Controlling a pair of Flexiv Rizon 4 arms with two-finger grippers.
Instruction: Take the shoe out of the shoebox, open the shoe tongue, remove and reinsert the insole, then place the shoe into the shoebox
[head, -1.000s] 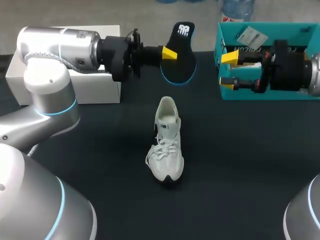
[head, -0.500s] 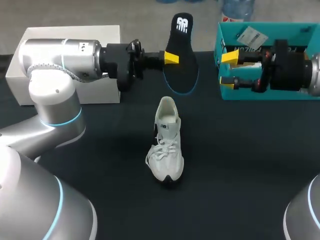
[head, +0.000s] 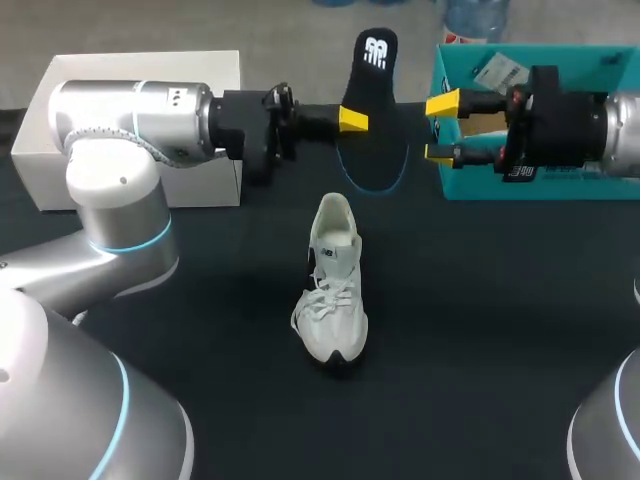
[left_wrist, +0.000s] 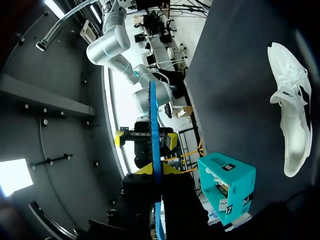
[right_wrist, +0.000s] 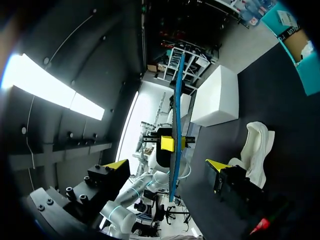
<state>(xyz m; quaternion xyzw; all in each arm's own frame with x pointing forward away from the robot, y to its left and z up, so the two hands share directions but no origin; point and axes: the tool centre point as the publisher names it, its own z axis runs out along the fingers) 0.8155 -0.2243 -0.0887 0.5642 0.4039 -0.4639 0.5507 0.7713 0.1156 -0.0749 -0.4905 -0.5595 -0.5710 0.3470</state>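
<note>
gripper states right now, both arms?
Left gripper: shut on the insole, held up off the table.
Right gripper: open, holding nothing, next to the insole without touching it.

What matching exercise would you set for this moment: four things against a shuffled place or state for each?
1 insole
2 shoe
3 shoebox
4 right gripper

A open, holding nothing
B on its sole, middle of the table
C clamped in the left gripper
D teal, at the far right

Pairs: 1-C, 2-B, 3-D, 4-A
</note>
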